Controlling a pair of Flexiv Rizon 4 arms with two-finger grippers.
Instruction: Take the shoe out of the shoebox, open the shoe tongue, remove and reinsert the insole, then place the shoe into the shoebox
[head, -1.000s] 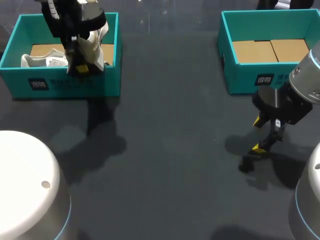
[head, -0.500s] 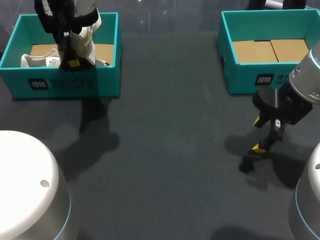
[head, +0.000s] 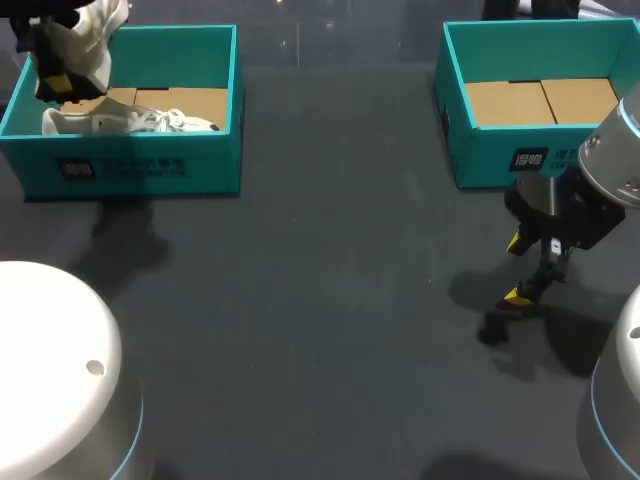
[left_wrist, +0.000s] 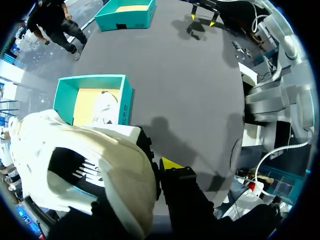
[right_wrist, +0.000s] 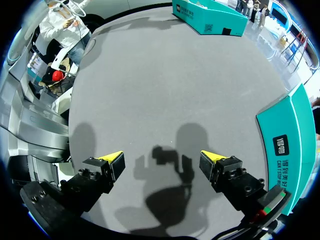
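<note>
A white shoe (head: 92, 35) hangs above the far left corner of the left teal shoebox (head: 130, 165), with my left gripper (head: 58, 72) shut on it. In the left wrist view the shoe (left_wrist: 95, 165) fills the space beside the one yellow fingertip (left_wrist: 170, 163) that shows; the other fingertip is hidden behind it. A second white shoe (head: 130, 122) lies inside that box (left_wrist: 124, 97), on its cardboard floor. My right gripper (head: 522, 270) stands open well above the table, in front of the right shoebox (head: 520, 150), with nothing between its fingers (right_wrist: 114, 159).
The right teal shoebox (right_wrist: 292, 135) holds only a cardboard insert (head: 545, 100). Dark table (head: 330, 300) lies between the two boxes. White robot bases (head: 55, 370) stand at the near left and near right corners.
My left arm has carried the shoe up and to the left, from over the box's middle to its far left corner. The right arm has not moved.
</note>
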